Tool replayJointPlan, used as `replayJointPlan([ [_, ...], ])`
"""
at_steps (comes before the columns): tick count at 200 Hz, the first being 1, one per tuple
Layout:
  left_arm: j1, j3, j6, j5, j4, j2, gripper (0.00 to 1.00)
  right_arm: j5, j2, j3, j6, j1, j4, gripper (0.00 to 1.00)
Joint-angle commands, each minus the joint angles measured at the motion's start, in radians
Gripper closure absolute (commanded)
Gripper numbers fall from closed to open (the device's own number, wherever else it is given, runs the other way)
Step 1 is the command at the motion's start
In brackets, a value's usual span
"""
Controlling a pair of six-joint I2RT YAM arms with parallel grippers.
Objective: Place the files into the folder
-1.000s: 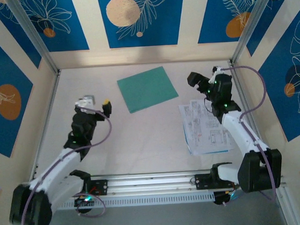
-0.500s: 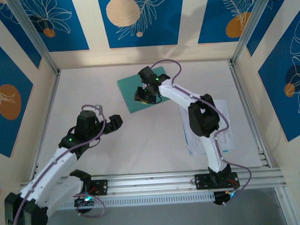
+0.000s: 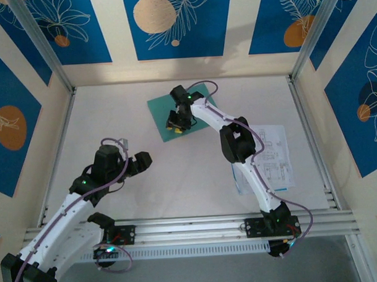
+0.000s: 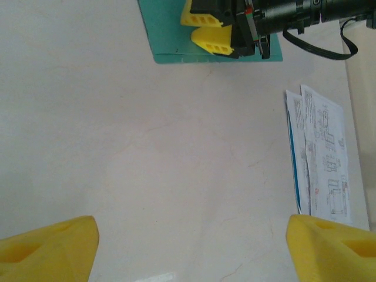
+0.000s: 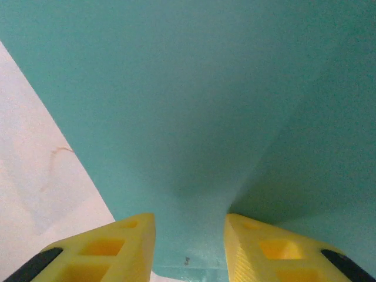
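At the far centre of the counter (image 3: 107, 119) lies the teal folder (image 3: 156, 111). Right tool (image 5: 189, 244) sits at its near corner, fingers part open over the flat cover. Left tool (image 4: 191, 241) is spread wide over bare counter. The files (image 3: 275, 153) are stacked well to the right, apart from the folder.

Left gripper (image 4: 191, 247) with yellow fingers (image 4: 47, 249) spread wide over bare table (image 4: 147, 153), green folder (image 4: 161, 29) at top, right gripper (image 4: 207, 26) on its near edge, files (image 4: 323, 158) at right.

Files (image 3: 277, 151) — print too small to read; right arm (image 3: 238, 142) hides parts of files, folder (image 3: 158, 111).
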Motion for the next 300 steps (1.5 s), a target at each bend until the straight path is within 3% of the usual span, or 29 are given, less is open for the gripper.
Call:
replayJointPlan([
  [1,-0.004,0.008,-0.002,-0.007,-0.043,-0.005,0.21,-0.056,0.003,-0.013,-0.006,0.034,-0.1,0.63],
  [29,-0.005,0.009,-0.005,-0.014,-0.034,0.009,0.24,-0.044,-0.028,-0.095,-0.066,0.066,-0.17,0.63],
  [44,-0.005,0.014,-0.003,-0.023,-0.04,0.016,0.24,-0.097,-0.069,-0.185,-0.101,0.07,-0.162,0.63],
  [110,-0.003,0.066,0.038,-0.074,-0.045,0.123,0.21,-0.081,-0.297,-0.562,-0.294,0.137,-0.164,0.63],
  [155,-0.001,0.258,0.218,-0.109,-0.054,0.451,0.21,-0.005,-0.506,-0.832,-0.306,0.15,-0.055,0.61],
  [200,0.019,0.592,0.493,-0.114,-0.108,0.866,0.21,-0.004,-0.734,-0.988,-0.182,0.094,0.11,0.5],
  [235,0.02,0.794,0.612,-0.006,-0.14,1.106,0.21,-0.023,-0.791,-1.092,-0.023,-0.009,0.184,0.5],
  [258,0.029,0.912,0.654,-0.031,-0.228,1.244,0.19,-0.033,-0.814,-1.138,0.034,-0.045,0.237,0.5],
  [300,0.031,0.921,0.679,0.033,-0.206,1.324,0.22,-0.05,-0.776,-1.154,0.104,-0.089,0.275,0.49],
])
